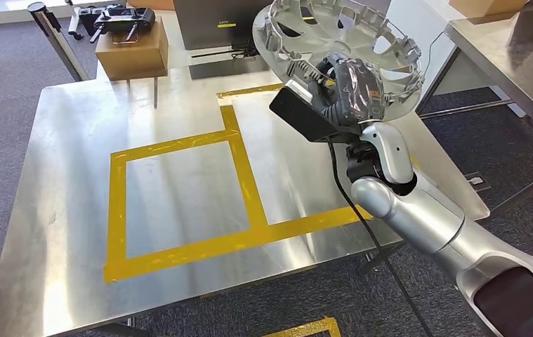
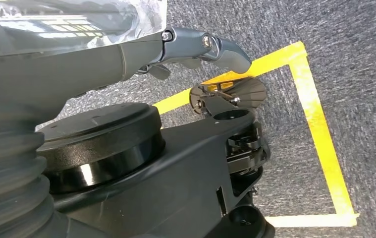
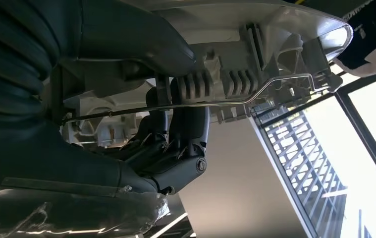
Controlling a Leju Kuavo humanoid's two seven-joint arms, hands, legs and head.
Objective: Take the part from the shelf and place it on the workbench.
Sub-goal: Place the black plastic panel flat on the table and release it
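— So what lay on the left?
— Grey carpet, then a steel workbench [image 1: 74, 182] marked with yellow tape [image 1: 242, 168]; a cardboard box [image 1: 131, 50] behind. No writing was legible.
— And right?
— The right hand [image 1: 344, 88], raised, gripped the silver wheel cover [image 1: 347, 35] above the bench's far corner. The left hand [image 2: 195, 47] hung over carpet, fingers curled, empty.

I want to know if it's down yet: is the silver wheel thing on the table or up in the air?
Up in the air: the right hand holds the wheel cover above the workbench.
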